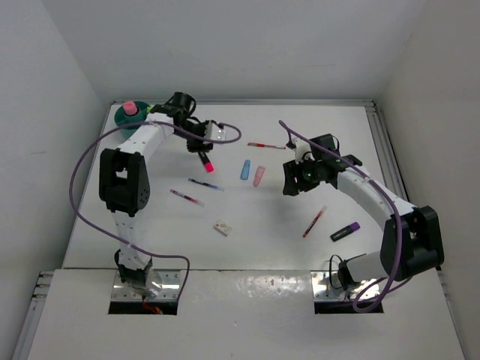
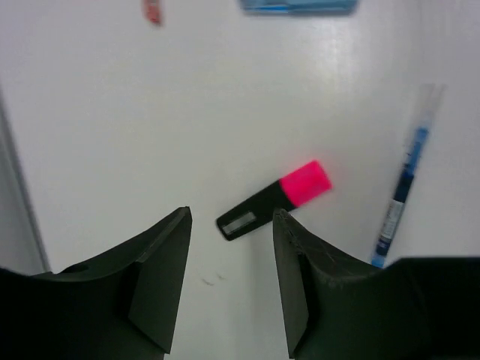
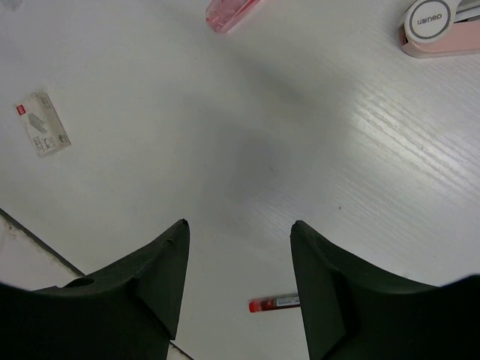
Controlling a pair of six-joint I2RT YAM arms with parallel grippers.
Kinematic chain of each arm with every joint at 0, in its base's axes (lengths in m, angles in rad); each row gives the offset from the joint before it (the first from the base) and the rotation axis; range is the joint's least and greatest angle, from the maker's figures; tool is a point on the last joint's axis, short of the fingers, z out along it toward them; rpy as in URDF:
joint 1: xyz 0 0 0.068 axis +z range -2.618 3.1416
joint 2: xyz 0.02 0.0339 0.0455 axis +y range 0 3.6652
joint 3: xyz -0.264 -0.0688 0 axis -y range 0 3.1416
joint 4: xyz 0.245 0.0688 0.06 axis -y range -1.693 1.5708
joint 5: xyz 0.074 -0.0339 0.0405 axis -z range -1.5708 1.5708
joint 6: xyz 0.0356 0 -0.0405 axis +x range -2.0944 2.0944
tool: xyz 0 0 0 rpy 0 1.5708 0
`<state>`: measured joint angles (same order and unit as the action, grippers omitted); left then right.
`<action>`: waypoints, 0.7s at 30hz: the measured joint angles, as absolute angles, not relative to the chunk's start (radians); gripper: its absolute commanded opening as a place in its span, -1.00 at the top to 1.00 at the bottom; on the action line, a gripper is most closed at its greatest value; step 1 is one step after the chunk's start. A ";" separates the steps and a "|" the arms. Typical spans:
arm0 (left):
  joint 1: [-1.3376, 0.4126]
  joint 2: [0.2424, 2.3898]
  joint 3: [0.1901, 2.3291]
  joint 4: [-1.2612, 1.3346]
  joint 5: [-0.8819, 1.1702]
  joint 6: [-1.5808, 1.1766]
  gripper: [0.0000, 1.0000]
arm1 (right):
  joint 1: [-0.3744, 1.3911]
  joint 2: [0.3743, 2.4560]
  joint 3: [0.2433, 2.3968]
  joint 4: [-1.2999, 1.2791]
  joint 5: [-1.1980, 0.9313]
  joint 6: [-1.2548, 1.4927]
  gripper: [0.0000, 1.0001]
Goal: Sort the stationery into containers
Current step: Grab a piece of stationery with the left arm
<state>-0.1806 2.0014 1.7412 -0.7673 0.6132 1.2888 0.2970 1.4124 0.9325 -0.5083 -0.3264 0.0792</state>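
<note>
A black highlighter with a pink end lies flat on the white table. Its black end is just beyond the left gripper, whose fingers stand apart, holding nothing. A blue pen lies nearby. The teal cup sits at the far left corner. The right gripper hangs above the table, fingers spread and empty.

The left arm and right arm are white tubes joined by bulky black joint housings. A loose purple cable trails along each. Silver plates carry the bases. The fingers are matte black, blunt wedges.
</note>
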 measured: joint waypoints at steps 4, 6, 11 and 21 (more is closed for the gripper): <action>-0.216 2.043 1.740 -0.929 0.574 1.500 -0.12 | 0.296 1.412 0.933 -0.509 -0.326 0.078 -0.11; -0.222 2.081 1.760 -0.997 0.533 1.584 -0.13 | 0.292 1.413 0.932 -0.509 -0.327 0.077 -0.11; -0.247 2.152 1.777 -1.062 0.431 1.744 -0.24 | 0.279 1.413 0.929 -0.509 -0.331 0.074 -0.11; -0.313 2.157 1.771 -1.046 0.365 1.915 -0.25 | 0.253 1.413 0.912 -0.511 -0.349 0.065 -0.11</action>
<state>-0.3126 2.1567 1.7714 -1.0458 0.3649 1.9148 0.2531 1.4132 0.9123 -0.5106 -0.3492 0.0647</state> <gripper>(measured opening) 0.640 0.558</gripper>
